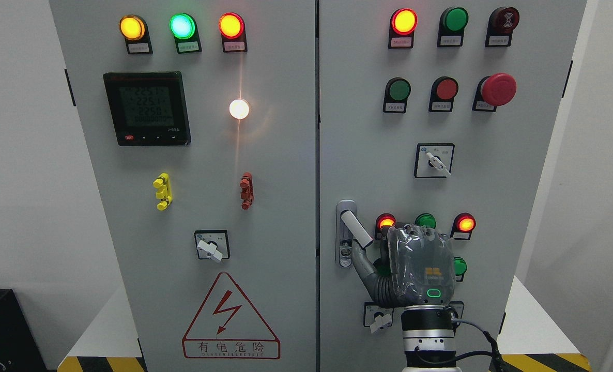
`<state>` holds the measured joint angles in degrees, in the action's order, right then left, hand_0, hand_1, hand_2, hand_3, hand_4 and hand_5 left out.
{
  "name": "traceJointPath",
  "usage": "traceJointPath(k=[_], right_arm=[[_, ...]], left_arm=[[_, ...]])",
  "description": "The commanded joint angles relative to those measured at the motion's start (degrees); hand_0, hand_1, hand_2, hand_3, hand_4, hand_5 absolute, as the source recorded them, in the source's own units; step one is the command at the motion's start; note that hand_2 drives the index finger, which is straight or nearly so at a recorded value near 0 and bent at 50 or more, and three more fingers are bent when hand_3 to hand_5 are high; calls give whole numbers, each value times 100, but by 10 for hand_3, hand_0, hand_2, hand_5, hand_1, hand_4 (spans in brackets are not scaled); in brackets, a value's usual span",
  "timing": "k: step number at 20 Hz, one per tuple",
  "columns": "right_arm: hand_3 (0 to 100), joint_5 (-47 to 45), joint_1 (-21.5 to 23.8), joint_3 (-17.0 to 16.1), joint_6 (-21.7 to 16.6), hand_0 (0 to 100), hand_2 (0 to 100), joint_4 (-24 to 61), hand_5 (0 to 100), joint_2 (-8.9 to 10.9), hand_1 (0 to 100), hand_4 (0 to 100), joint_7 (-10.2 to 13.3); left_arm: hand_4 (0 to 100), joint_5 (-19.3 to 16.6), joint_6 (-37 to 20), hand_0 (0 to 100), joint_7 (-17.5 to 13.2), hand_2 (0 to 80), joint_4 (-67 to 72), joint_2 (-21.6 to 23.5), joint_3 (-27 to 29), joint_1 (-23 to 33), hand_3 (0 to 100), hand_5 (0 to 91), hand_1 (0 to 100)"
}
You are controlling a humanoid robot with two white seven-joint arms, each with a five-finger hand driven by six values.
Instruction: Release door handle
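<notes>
The silver door handle sits at the left edge of the right cabinet door, its lever swung out and slanting down to the right. My right hand comes up from the bottom edge and hovers just right of and below the lever. Its thumb stretches up-left under the lever's tip, close to or just touching it. The other fingers point toward the door, curled in, and do not wrap the lever. The hand's grey back faces me. No left arm shows.
Lit red lamps and green buttons surround the hand on the right door. A white rotary switch sits below the hand, another above. The left door carries a meter and a warning triangle.
</notes>
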<state>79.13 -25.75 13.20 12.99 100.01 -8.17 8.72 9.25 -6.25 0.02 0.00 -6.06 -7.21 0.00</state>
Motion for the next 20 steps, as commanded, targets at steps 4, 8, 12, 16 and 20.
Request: traceJointPath(k=[4,8,12,16,20], right_arm=[[1000,-21,0,-2,-7,500,969,10,1000,0,410,965,7],[1000,-12,9,-2,-7,502,968,10,1000,0,409,965,7],[1000,-12,0,-2,2,501,967,10,1000,0,408,965,7],[1000,-21,9,-2,2,501,967,19,1000,0,407,965,15],[1000,-21,0,-2,-7,500,967,19,1000,0,404,964,15]], left_arm=[[0,-2,1,120,-2,0,167,0,0,-158,0,0,556],[0,-2,1,120,-2,0,167,0,0,-158,0,0,556],[0,-2,1,120,-2,0,167,0,0,-158,0,0,556],[0,7,1,120,-2,0,167,0,0,-158,0,0,556],[0,7,1,120,-2,0,167,0,0,-158,0,0,556]])
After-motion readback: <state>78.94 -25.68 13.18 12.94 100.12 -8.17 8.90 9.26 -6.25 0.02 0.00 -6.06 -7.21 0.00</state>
